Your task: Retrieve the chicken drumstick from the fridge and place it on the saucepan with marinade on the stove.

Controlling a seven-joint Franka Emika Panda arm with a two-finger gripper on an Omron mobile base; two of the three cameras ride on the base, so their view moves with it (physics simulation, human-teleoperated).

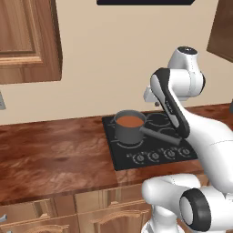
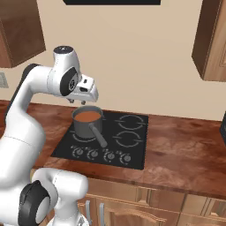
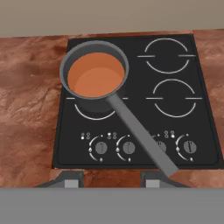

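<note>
No drumstick in hand — retrieval step not yet done.
I see the gripper [image 3: 109, 180] above the stove [image 3: 201, 109], fingers partly apart, empty; saucepan [image 3: 65, 65] at its front-left burner — next calls for the fridge.

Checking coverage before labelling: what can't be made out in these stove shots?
- Left base view: the arm covers the right side of the stove.
- Both base views: the dark panel above is cut by the top edge.
- Hand view: the pan hides most of its burner ring; the sauce is opaque, so nothing under it can be told.
- Knob markings: too small to read.
</note>
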